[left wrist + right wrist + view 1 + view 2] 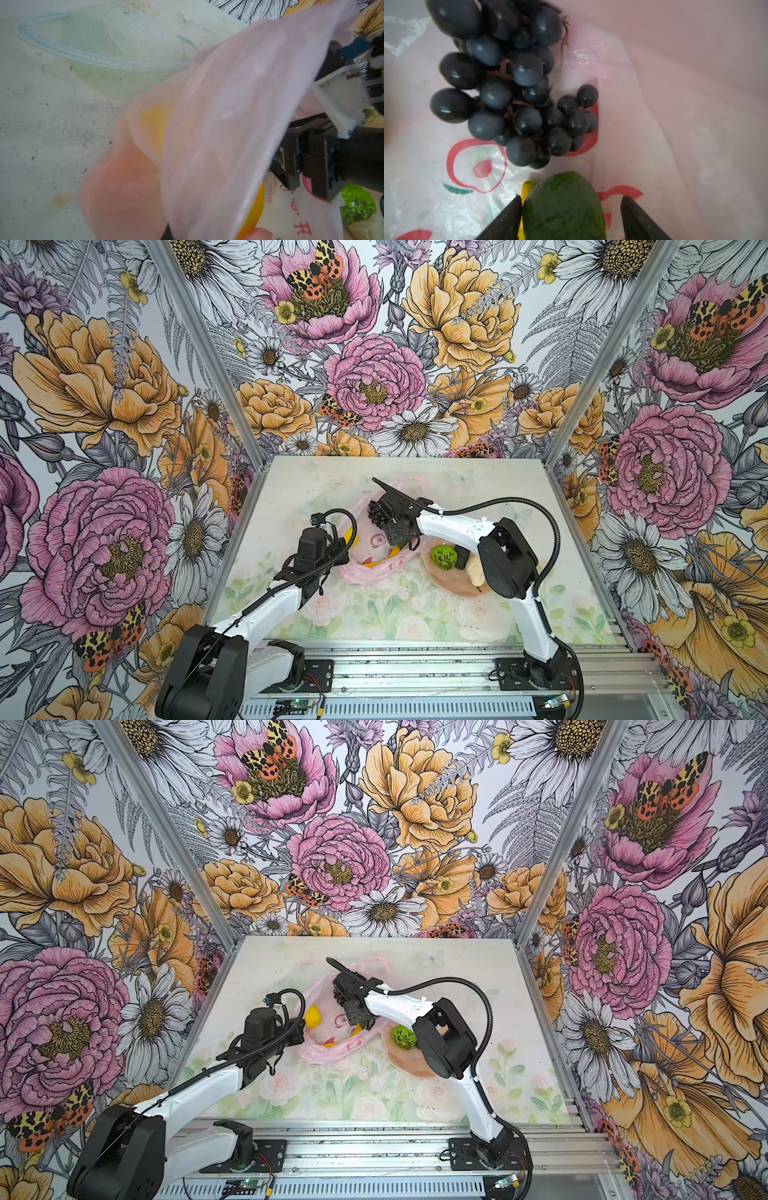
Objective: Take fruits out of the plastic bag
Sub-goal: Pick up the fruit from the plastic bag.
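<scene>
Plastic bag (374, 568) lay mid tabletop (374, 614), mouth open, between the two arms. Left pincer (340, 552) sat at the bag's left rim, closed tight; its tips weren't visible in the left wrist view, but pink film stood up right in front of that camera, so it looked pinched on the bag's edge.

Right pincer (571, 197) was down inside the bag, jaws apart and straddling the green avocado (564, 207). One finger touched the avocado's side and the other stood clear with a gap, so nothing was clamped.

Dark grape bunch (512, 93) lay on the bag's floor just beyond the avocado. A yellow banana (527, 187) tip poked out beside and under the avocado. Yellow lemon (312, 1017) sat inside the bag near the left pincer.

Out of the bag, the green halved lime (443, 556) and cream lump (473, 568) rested in the peach dish (449, 589), just right of the bag and partly hidden under the right arm.
</scene>
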Controlling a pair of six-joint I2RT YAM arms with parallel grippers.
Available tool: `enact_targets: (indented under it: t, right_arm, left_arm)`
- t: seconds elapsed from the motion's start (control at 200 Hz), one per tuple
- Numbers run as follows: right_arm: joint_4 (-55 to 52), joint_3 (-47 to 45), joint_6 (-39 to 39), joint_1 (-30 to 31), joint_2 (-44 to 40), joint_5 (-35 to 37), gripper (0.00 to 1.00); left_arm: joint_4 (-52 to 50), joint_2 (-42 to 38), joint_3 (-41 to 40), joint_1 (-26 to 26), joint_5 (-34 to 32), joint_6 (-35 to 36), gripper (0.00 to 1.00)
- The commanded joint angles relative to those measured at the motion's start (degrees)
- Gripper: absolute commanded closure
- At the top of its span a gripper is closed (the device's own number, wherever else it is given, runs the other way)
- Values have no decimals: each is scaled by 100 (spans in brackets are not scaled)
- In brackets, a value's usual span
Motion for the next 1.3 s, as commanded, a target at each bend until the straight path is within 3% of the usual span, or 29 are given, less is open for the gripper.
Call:
enact_targets:
  t: [0.0,0.375,1.291]
  right_arm:
    - [-8,217,-18,9,225,-129,25]
    - [-5,422,-92,62,261,-257,45]
    - [10,458,-313,576,-983,-519,47]
  left_arm:
    - [58,-42,-49,16,-85,-21,100]
    - [58,11,-33,-3,-100,-13,100]
    - [-51,123,61,0,-93,10,100]
